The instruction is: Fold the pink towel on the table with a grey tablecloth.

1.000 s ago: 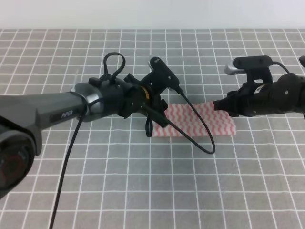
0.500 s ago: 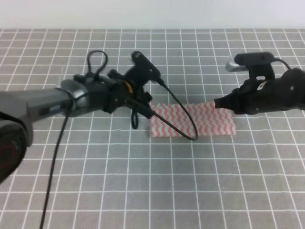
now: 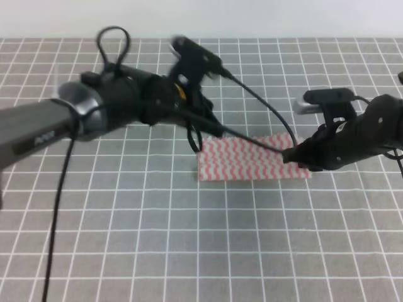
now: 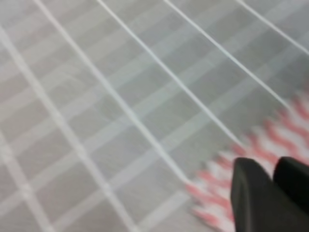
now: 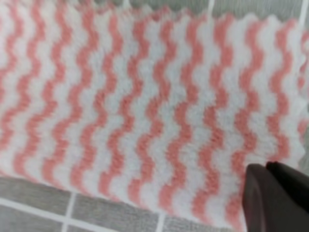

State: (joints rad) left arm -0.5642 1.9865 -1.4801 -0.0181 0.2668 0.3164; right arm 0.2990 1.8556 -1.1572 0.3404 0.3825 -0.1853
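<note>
The pink towel (image 3: 252,160) lies flat as a wide band on the table with a grey tablecloth (image 3: 126,239). My left gripper (image 3: 196,143) hangs just above the towel's left edge. In the blurred left wrist view its fingers (image 4: 251,193) are together, over the towel's corner (image 4: 212,191), with no cloth between them. My right gripper (image 3: 288,156) is low over the towel's right part. In the right wrist view it (image 5: 267,166) is shut, with its tips over the striped cloth (image 5: 145,106) near the towel's front right corner.
The left arm's black cable (image 3: 264,110) loops over the towel toward the right gripper. A pale wall edge (image 3: 201,19) runs along the back of the table. Gridded grey cloth (image 4: 96,96) surrounds the towel on all sides.
The left arm has risen and swung back toward the far left, its gripper staying by the towel's left edge. The right gripper has dropped from the towel's far edge onto its right part. The towel has kept its place.
</note>
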